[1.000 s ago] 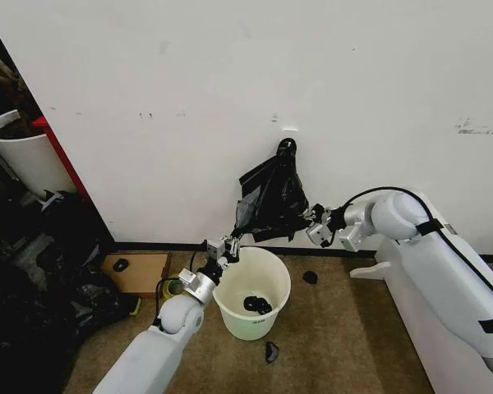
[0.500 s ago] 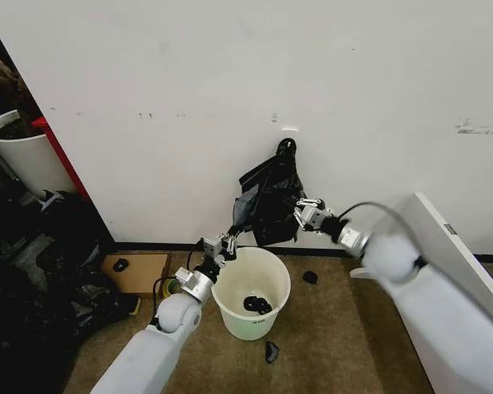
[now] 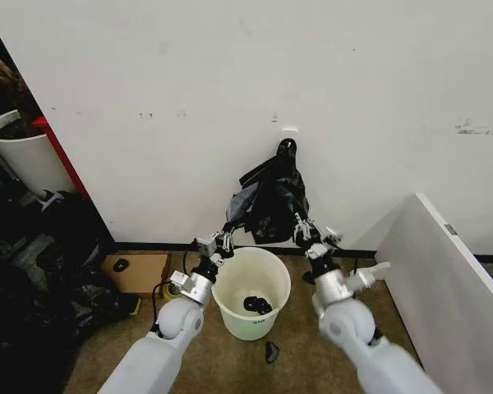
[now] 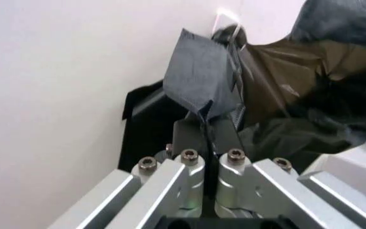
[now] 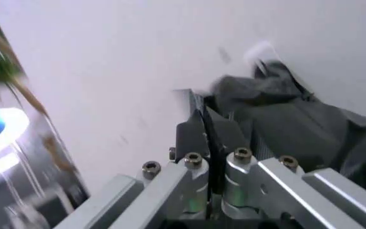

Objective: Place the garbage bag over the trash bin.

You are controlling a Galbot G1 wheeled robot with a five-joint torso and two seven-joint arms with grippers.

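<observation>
We see the garbage bag [image 3: 271, 201] hanging against the wall above the trash bin [image 3: 251, 293]; our left gripper [image 3: 227, 235] is clamped on its lower edge; our right gripper [image 3: 300, 227] pinches its other side.

The garbage bag [image 3: 271, 201] is hanging against the wall [image 3: 353, 74], above and behind the trash bin [image 3: 251, 294], which is standing on the floor [image 3: 304, 353] below and between the two pincers. The left pincer [image 3: 223, 239] is sitting at the bag's lower left corner, over the bin's left rim, and the right pincer [image 3: 302, 227] is sitting at the bag's lower right edge, over the bin's right rim. A plant pot [image 3: 25, 152] is standing well to the left of the left pincer.
</observation>
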